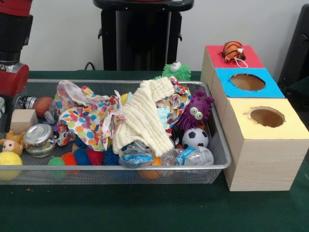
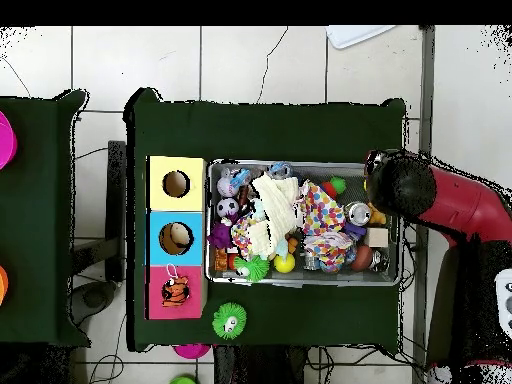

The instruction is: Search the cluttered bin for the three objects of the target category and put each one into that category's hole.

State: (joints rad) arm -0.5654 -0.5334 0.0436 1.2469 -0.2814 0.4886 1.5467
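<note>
The silver wire-mesh bin sits on the green table, full of clutter; it also shows in the overhead view. In it lie a polka-dot cloth, a cream knitted cloth, a purple monster toy, a small soccer ball, crushed plastic bottles and a lidded glass jar. Beside the bin stand three boxes: red-topped, blue-topped and yellow-topped, each with a hole. A striped tiger toy lies on the red box. The red and black arm hangs over the bin's end; the gripper is cut off in the front view.
A green spiky ball with eyes lies on the table behind the bin. A wooden block, a brown ball, a yellow ball, a small monkey toy and several spiky balls fill the bin's end under the arm.
</note>
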